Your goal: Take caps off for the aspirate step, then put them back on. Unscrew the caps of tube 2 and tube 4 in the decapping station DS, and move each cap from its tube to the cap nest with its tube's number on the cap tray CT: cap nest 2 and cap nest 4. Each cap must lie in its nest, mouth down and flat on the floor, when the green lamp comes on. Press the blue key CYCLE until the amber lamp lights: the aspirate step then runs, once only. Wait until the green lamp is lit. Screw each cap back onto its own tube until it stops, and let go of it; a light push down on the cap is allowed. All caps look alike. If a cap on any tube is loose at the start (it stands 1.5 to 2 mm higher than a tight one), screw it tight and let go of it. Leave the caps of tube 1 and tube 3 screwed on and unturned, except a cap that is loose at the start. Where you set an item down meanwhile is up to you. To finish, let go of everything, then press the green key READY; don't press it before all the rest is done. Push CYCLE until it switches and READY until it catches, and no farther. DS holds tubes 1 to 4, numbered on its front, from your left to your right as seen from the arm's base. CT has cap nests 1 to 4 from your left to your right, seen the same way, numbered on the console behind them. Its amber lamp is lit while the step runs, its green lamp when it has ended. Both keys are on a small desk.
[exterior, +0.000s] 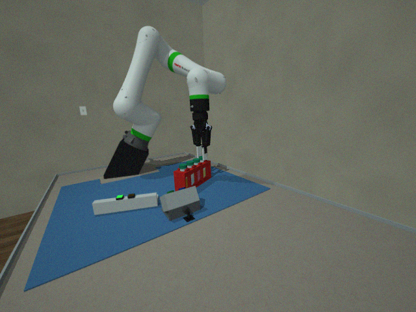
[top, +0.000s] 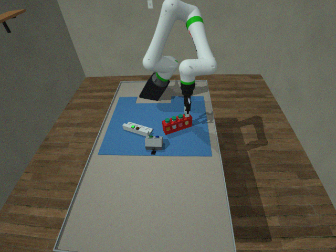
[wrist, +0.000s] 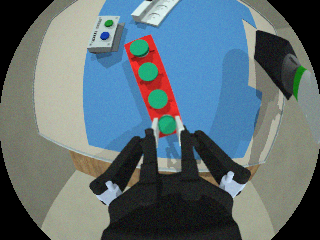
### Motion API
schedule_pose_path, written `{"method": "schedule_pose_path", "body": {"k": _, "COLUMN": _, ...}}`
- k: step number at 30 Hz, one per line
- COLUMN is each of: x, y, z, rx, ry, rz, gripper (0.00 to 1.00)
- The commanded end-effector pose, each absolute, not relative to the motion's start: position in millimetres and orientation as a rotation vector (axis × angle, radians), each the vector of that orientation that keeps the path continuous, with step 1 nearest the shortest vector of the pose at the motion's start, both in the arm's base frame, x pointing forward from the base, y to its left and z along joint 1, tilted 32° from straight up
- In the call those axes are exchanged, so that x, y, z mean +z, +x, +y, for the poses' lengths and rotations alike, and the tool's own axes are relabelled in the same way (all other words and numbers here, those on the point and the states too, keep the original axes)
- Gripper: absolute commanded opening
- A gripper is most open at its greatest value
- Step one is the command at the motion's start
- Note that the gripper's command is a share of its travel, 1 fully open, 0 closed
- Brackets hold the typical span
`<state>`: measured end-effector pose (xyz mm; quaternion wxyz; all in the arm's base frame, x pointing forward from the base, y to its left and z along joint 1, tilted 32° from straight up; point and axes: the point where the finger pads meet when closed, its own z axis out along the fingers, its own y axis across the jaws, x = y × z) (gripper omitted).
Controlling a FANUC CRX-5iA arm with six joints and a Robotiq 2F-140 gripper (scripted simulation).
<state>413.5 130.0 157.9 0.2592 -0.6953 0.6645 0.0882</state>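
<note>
- The gripper (wrist: 167, 135) sits clamped on the end cap (wrist: 167, 124) of the red station (top: 177, 126); three neighbouring caps crowd one side.
- The cap tray (top: 137, 128) and key desk (top: 154, 142) stand near the station's front.
- The arm's dark base (top: 151, 89) blocks the mat's (top: 187, 146) back edge.

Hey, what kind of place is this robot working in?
Likely a lab automation bench: a red rack holding four green-capped tubes, a white tray console with a lit green lamp, and a small key desk, all on a blue mat beneath one arm.
</note>
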Motion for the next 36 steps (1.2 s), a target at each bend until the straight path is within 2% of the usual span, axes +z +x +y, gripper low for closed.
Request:
{"method": "schedule_pose_path", "body": {"k": 1, "x": 158, "y": 414, "z": 130, "rx": 0.243, "ry": -1.866, "rz": 1.824, "gripper": 0.35}}
{"method": "schedule_pose_path", "body": {"k": 12, "x": 158, "y": 414, "z": 130, "rx": 0.243, "ry": -1.866, "rz": 1.824, "gripper": 0.35}}
{"method": "schedule_pose_path", "body": {"k": 30, "x": 197, "y": 403, "z": 108, "rx": 0.243, "ry": -1.866, "rz": 1.824, "gripper": 0.35}}
{"method": "schedule_pose_path", "body": {"k": 36, "x": 184, "y": 414, "z": 80, "rx": 0.124, "ry": -2.129, "rz": 1.484, "gripper": 0.35}}
